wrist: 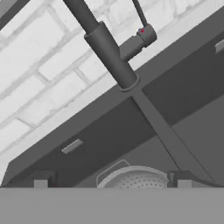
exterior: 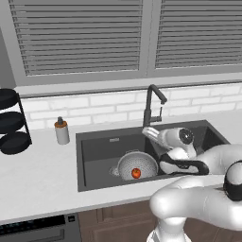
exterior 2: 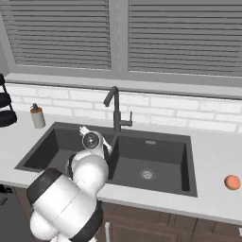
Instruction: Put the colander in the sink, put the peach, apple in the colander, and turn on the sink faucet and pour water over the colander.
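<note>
We note a white counter (exterior: 38,175) under brick wall and closed blinds (exterior: 80,38), holding the sink (exterior 2: 156,189). The colander (exterior: 137,163) sits in the left basin with the apple (exterior: 136,173) inside; the peach (exterior 2: 232,182) lies at 3 o'clock. The gripper (wrist: 112,183), spread wide and empty, hovers before the faucet (wrist: 107,48), its arm hiding the colander in the right base view.

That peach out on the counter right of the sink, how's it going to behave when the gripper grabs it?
The peach looks round and smooth, so it would probably roll if nudged on the flat counter. It looks small, likely light. A centred pinch should keep it from slipping.
</note>
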### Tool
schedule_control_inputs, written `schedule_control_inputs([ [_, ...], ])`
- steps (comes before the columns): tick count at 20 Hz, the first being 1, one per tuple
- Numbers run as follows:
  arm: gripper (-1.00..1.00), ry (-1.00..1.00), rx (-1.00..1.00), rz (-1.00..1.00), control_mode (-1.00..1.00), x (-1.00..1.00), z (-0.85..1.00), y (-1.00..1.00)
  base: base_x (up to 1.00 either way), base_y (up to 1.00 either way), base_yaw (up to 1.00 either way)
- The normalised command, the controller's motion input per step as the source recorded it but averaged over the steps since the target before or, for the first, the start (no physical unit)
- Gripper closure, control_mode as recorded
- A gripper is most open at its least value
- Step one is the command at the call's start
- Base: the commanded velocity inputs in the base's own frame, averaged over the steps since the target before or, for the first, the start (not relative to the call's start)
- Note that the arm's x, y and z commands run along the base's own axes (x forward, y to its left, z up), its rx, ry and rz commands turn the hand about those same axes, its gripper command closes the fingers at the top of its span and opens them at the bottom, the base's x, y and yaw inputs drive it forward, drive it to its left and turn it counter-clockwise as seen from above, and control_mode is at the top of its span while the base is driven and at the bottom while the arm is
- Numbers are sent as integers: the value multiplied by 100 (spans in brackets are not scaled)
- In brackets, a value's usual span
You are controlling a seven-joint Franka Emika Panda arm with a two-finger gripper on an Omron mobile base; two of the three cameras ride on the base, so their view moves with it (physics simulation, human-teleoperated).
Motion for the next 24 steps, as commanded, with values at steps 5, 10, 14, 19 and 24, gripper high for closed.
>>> schedule_control_inputs([
  [5,-100,38,-1,0,-100,-13,100,-21,0,0,0],
  [10,-100,33,-7,0,-100,-66,72,-44,0,0,0],
  [14,-100,-1,1,-3,-100,-100,9,-74,0,0,0],
  [19,-100,-19,8,-7,-100,-100,0,-98,0,0,0],
  [24,-100,-7,-10,-21,-100,-48,-15,-97,0,0,0],
])
